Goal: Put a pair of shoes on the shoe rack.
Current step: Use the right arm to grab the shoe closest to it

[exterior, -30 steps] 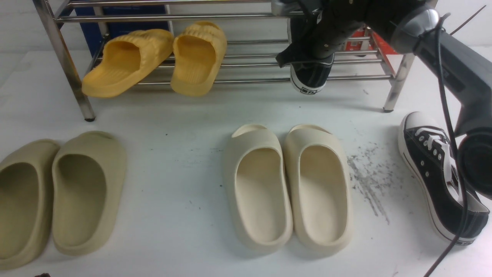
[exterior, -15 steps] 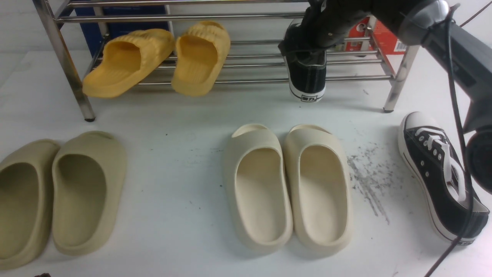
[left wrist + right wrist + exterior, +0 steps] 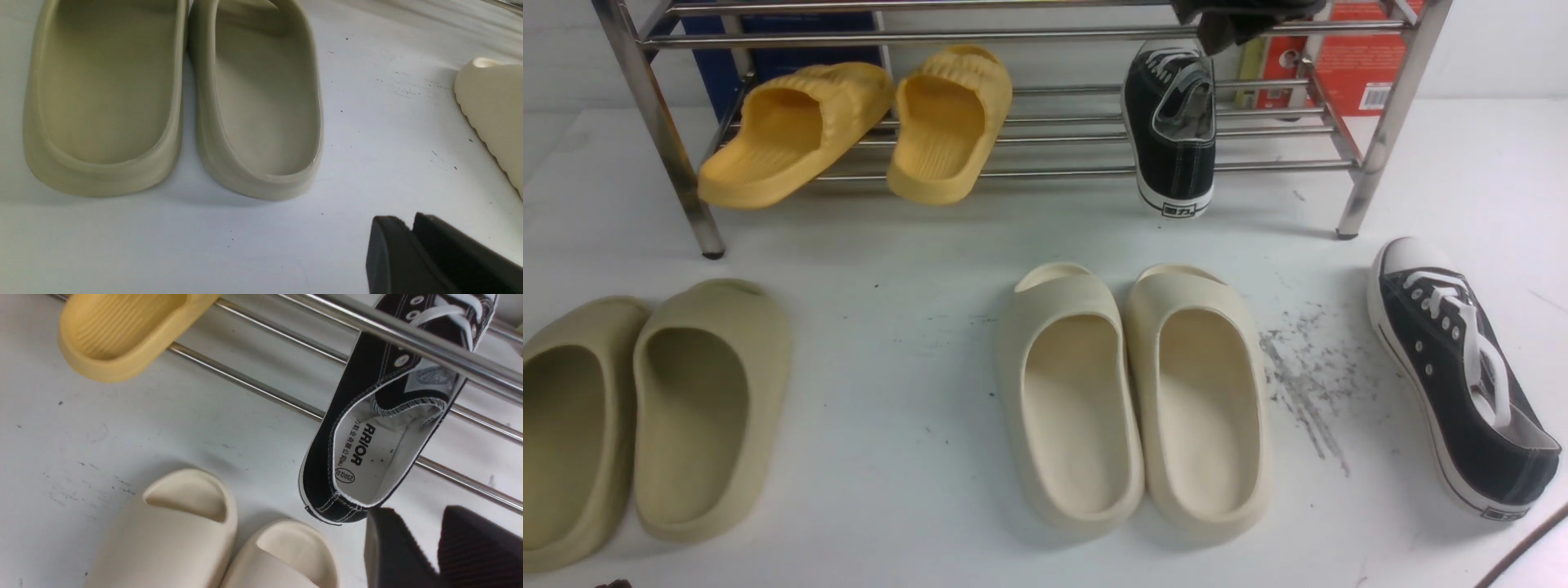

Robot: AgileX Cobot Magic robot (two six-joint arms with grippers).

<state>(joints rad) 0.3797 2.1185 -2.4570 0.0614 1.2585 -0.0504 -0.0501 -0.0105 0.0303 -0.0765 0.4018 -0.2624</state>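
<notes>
One black sneaker (image 3: 1172, 135) lies on the lower rods of the steel shoe rack (image 3: 1045, 36), toe inward, its heel hanging over the front rod. It also shows in the right wrist view (image 3: 367, 428) under a rack rod (image 3: 408, 335). The other black sneaker (image 3: 1462, 367) lies on the table at the right. My right gripper (image 3: 416, 512) is open and empty, above the racked sneaker; in the front view only a dark part of it (image 3: 1241, 16) shows at the top edge. My left gripper (image 3: 402, 219) is shut and empty over the table.
Two yellow ribbed slippers (image 3: 849, 122) lie on the rack's left part. A cream pair of slides (image 3: 1135, 392) sits mid-table, an olive pair (image 3: 645, 416) at front left, also in the left wrist view (image 3: 171, 94). Red and blue boxes stand behind the rack.
My right gripper has let go of the sneaker on the rack and pulled up and away; the arm has left most of the front view. The sneaker stays on the rods.
</notes>
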